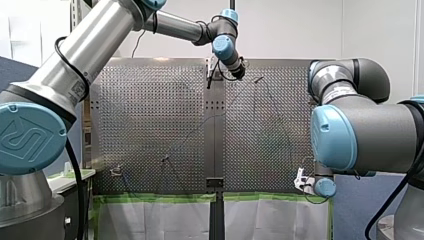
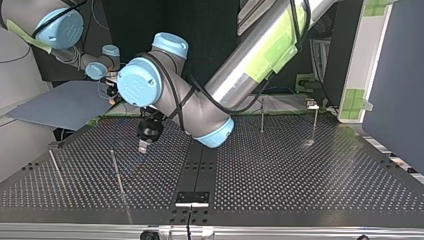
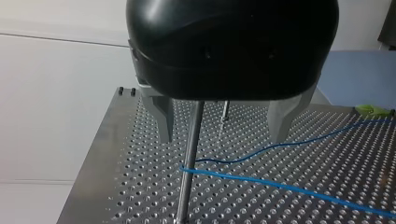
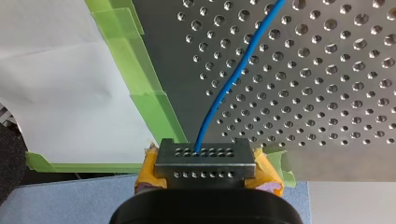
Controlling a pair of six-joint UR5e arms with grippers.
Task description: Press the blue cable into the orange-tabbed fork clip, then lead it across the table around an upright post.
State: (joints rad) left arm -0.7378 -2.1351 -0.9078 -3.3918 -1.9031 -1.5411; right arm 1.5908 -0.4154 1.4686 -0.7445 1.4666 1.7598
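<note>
In the right wrist view my right gripper (image 4: 205, 156) is shut on the blue cable (image 4: 233, 74), which leaves its perforated fingertips and runs out over the table; yellow pads show beside them. It sits at the table's near right corner in the front view (image 1: 301, 181). My left gripper (image 3: 223, 137) hangs open above the far side of the table, metal fingers (image 3: 164, 119) wide apart and holding nothing. A thin upright post (image 3: 189, 158) stands in line with the gap. The cable (image 3: 289, 187) bends around this post, and both strands run off to one side. I cannot make out an orange-tabbed clip.
More thin posts (image 2: 261, 115) (image 2: 55, 170) stand on the perforated table (image 2: 300, 175). A small fixture (image 2: 313, 106) sits near the far edge at the top view's right. Green tape (image 4: 154, 107) and white sheeting line the table's edge by my right gripper.
</note>
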